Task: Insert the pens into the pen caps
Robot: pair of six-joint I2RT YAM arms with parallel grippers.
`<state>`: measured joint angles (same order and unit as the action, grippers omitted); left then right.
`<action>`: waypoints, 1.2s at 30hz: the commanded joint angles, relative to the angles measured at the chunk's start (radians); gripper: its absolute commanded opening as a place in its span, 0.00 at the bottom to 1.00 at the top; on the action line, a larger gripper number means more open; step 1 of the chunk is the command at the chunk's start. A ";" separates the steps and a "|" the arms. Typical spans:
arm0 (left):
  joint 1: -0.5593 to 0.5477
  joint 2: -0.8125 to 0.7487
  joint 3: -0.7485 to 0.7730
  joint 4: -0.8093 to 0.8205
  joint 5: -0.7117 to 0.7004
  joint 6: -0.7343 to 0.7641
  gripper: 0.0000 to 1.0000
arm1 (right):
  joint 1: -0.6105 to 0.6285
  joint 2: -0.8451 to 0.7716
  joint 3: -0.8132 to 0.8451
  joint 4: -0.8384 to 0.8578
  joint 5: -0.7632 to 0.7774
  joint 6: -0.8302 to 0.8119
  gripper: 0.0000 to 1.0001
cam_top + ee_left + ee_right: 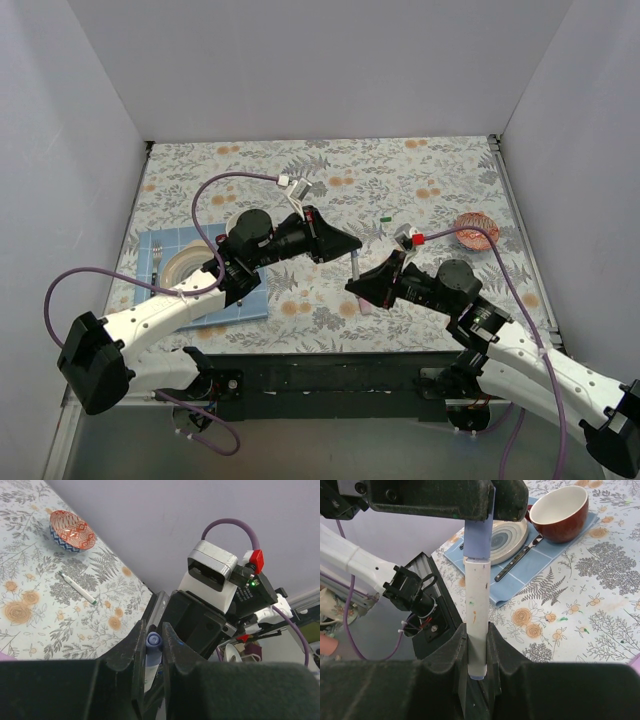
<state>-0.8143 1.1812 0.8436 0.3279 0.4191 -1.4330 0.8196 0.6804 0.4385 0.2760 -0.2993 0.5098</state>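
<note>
Right gripper (478, 635): clenched on the lower part of a white pen (479, 595), whose barrel stands upright between the fingers, raised clear of the bench (600, 605).
Left gripper (154, 631): clamped tight on a purple pen cap (154, 641), directly above the right gripper.
Cap and pen: in line, with the cap's lower edge meeting the top end of the barrel.
Second pen (77, 587): slim, white, green-tipped. It lies flat and loose on the floral bench, near a patterned orange bowl (72, 530).
Blue mat (530, 575): on the left part of the bench. It carries a ringed plate (507, 535), a red-brown bowl (557, 512) and a dark-handled utensil (520, 557) just beside the plate.
</note>
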 commanded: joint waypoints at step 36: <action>-0.111 0.064 -0.132 -0.065 0.182 -0.007 0.00 | -0.017 0.015 0.197 0.222 0.192 -0.231 0.01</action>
<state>-0.8295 1.2083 0.7662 0.4316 0.3988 -1.3792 0.8207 0.7101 0.4908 0.1066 -0.2413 0.3077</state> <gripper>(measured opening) 0.121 0.227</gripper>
